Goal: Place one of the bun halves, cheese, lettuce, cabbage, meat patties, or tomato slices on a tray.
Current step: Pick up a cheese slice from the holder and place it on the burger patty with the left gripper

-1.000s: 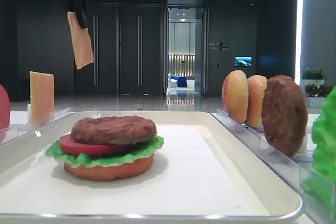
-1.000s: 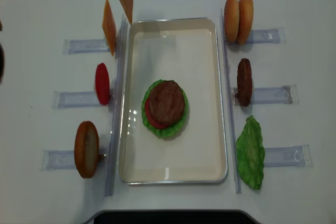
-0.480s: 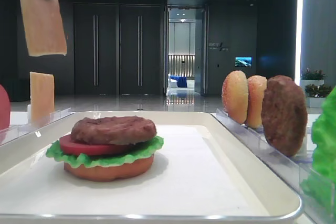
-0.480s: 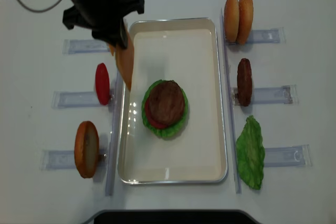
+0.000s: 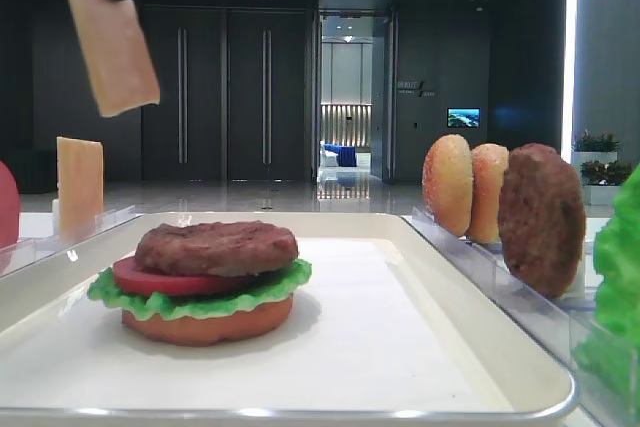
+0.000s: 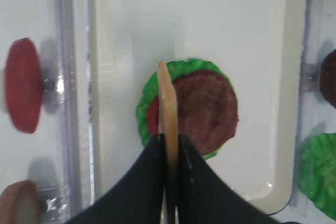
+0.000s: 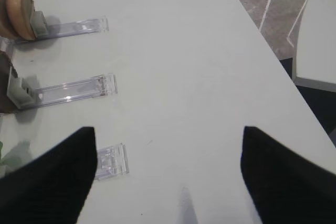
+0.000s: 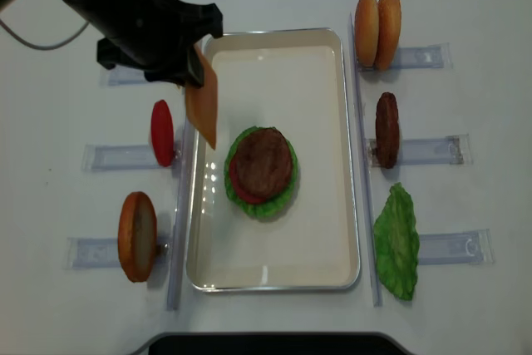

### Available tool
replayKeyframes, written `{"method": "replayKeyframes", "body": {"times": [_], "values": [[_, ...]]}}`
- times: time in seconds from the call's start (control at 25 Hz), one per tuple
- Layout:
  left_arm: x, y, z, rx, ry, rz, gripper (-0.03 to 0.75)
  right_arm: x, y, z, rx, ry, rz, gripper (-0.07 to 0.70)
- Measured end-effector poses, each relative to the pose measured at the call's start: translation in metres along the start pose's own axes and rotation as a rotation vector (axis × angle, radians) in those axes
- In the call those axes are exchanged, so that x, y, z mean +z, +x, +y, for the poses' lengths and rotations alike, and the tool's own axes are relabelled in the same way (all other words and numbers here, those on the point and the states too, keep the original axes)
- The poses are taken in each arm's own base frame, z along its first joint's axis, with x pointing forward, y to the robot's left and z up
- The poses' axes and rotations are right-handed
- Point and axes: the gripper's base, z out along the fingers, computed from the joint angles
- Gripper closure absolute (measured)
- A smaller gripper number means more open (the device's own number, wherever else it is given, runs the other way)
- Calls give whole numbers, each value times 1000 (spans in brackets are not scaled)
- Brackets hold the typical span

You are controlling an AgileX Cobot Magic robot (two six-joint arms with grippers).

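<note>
Between the jaws of the left gripper (image 6: 169, 148), clamped tight on its upper part, a slice of cheese (image 6: 168, 103) hangs edge-on, its free end pointing away from the fingertips. Below and just ahead of the jaws lies the tray (image 8: 332, 122), carrying a partial stack: flat bun base (image 5: 210, 322), lettuce (image 5: 150, 299), tomato slice (image 5: 150, 277) and meat patty (image 5: 218, 245) on top. Step in hand, as judged: carrying the cheese over the tray for placement. From the wrist view the slice's lower end sits over the far-left margin of the stack, apart from it and well above, as the low side view confirms. The next move calls for lowering and tilting the slice flat, centred over the patty, before the jaws part. A second cheese slice (image 5: 80, 182) stands in its rack (image 5: 100, 222), off to the left. The right gripper (image 7: 168, 177) shows only two dark fingers spread wide, holding nothing, over bare table (image 7: 173, 51).
</note>
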Motion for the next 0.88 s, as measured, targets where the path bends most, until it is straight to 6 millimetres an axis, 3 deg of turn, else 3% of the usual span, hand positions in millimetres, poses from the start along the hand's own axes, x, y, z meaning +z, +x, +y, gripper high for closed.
{"method": "replayKeyframes", "body": {"times": [0.32, 0.6, 0.88], "values": [[28, -3, -27, 49, 285, 64, 689, 0, 0, 0, 0, 0, 0, 94], [37, -4, -29, 72, 302, 79, 689, 0, 0, 0, 0, 0, 0, 94], [66, -3, -26, 65, 279, 134, 689, 0, 0, 0, 0, 0, 0, 96]]}}
